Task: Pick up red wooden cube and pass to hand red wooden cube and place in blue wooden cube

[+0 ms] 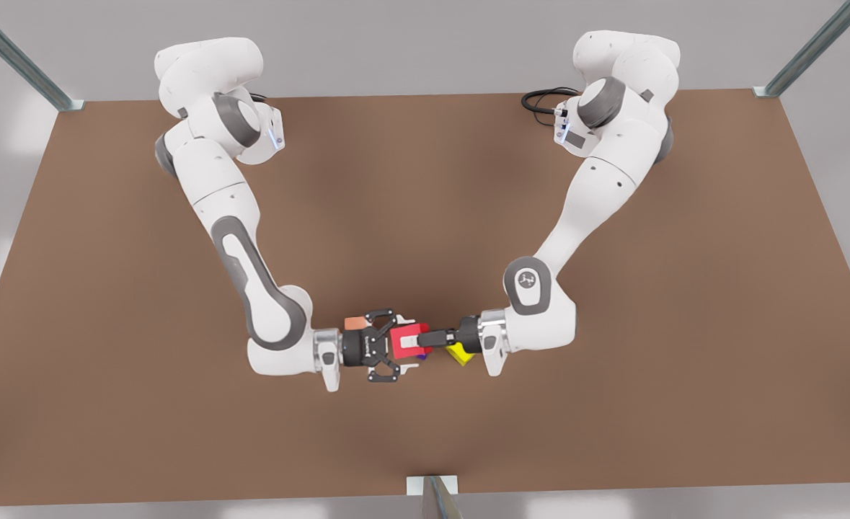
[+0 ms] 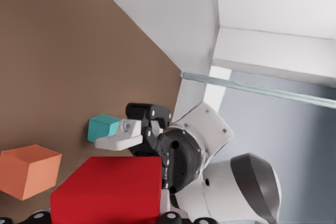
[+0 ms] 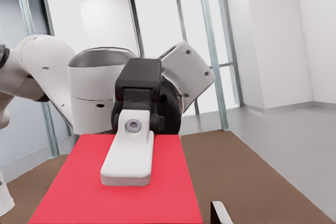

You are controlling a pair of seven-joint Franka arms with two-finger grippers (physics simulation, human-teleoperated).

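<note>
The left pincer (image 1: pixel 419 336) is clamping the matte, square-faced red wooden cube (image 1: pixel 401 341) above the brown tabletop (image 1: pixel 425 180); the right pincer (image 1: pixel 406 345) is straddling it, fingers spread.

Bright red wooden cube (image 1: pixel 409 340), teal blue wooden cube (image 2: pixel 103 127), salmon-orange cube (image 2: pixel 28 170), yellow cube (image 1: pixel 459 353), brown table (image 1: pixel 425 187), white arms.

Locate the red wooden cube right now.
In the front view's lower middle, the red wooden cube is gripped by the left gripper, with the open right gripper around its other side.
</note>
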